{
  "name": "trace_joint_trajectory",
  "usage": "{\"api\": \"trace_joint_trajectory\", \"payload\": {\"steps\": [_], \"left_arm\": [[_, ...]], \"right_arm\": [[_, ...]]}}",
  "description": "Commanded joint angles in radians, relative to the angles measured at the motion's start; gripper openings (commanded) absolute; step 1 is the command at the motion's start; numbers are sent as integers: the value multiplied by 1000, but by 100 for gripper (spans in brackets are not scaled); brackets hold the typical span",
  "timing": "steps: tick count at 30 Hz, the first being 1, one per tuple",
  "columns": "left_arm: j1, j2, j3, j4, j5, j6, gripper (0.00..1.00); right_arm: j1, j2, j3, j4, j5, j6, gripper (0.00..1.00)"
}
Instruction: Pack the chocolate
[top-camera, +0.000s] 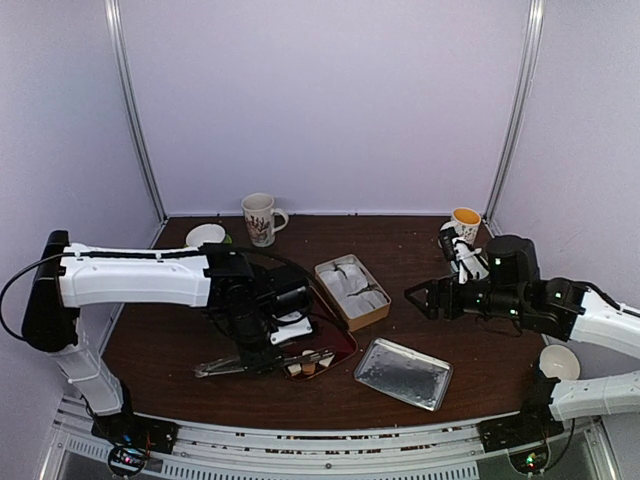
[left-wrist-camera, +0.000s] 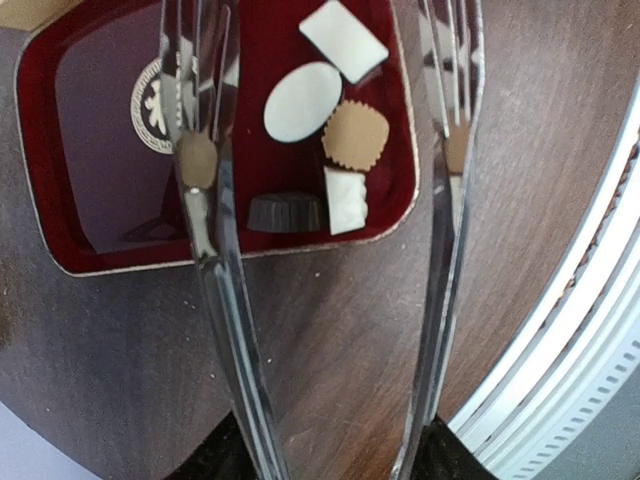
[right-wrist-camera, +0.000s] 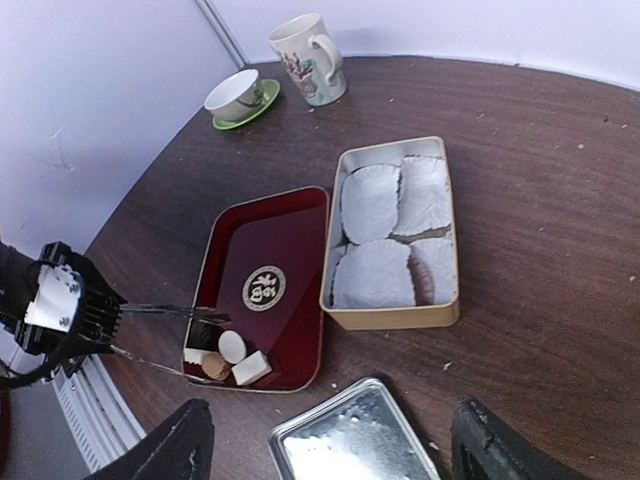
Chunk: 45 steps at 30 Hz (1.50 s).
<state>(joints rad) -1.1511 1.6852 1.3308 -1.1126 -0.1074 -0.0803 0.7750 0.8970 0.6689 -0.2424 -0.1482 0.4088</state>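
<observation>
At the near corner of the red tray lies the chocolate: a handful of small white, tan and dark pieces huddled together, none yet in the tan tin beside the tray. The left gripper is clamped on metal tongs, whose spread arms straddle the pieces. The right gripper hangs released and empty, well apart. Such morsels look light, smooth and easily scuffed or flicked away; I'd pinch one gently across its flat sides, singling it from its neighbours.
</observation>
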Motion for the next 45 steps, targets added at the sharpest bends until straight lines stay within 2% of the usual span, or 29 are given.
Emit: {"api": "trace_joint_trajectory", "payload": {"steps": [1,5,8,12,18,22,28,31,37,45], "left_arm": [[-1,-82,-24,119,33,-9,54],[0,-121,-81,201,35,-42,54],[9,-146,-123,274,41,-75,55],[79,-146,-167,331,25,-142,56],[195,-126,-258,486,-20,-232,56],[208,-59,-245,593,-34,-243,56],[242,77,-182,657,-100,-263,56],[253,124,-167,669,-102,-265,61],[256,123,-197,726,-70,-275,72],[257,79,-257,745,-61,-304,73]], "right_arm": [[29,49,-67,181,-160,91,82],[84,125,-99,347,-183,171,81],[141,209,-78,402,-170,194,79],[170,254,-41,385,-103,195,79],[170,213,-61,363,-32,192,80],[171,189,-67,327,4,182,80],[170,140,-79,307,66,188,80],[170,117,-76,275,86,182,80],[169,75,-89,249,119,171,81],[170,74,-52,198,135,138,82]]}}
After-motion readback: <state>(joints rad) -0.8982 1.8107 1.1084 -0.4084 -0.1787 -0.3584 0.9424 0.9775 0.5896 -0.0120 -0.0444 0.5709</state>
